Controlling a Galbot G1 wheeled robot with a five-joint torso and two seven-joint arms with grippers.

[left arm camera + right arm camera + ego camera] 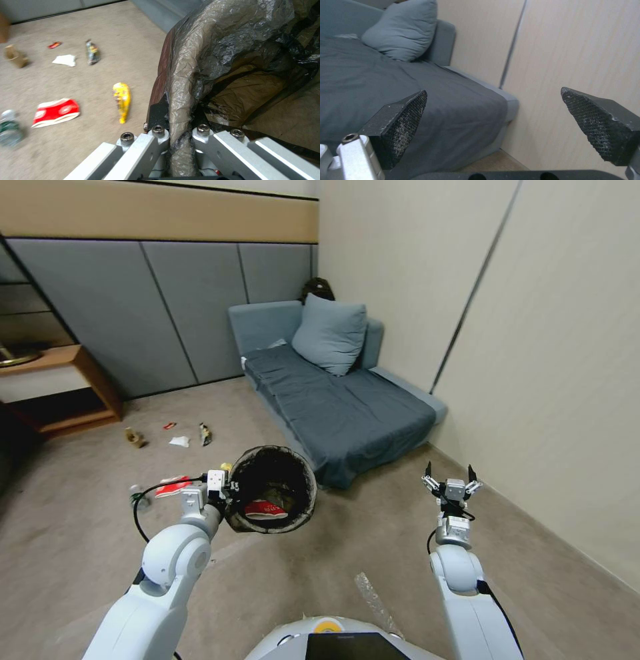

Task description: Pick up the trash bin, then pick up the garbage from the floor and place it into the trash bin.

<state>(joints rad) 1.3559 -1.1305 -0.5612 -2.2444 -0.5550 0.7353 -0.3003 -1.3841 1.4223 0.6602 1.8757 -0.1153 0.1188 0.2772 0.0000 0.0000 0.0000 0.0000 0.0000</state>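
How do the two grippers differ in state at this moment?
The left gripper is shut on the liner-covered rim of the trash bin, holding it tilted off the floor; the right gripper is open and holds nothing. The left one sits beside the litter, such as the yellow wrapper; the right one hangs near the sofa and wall. Both are raised in front of the robot.

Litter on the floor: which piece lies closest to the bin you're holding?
The yellow snack wrapper, lying just beside the trash bin that the left gripper grips by the rim. The red-and-white carton and the bottle lie farther out.
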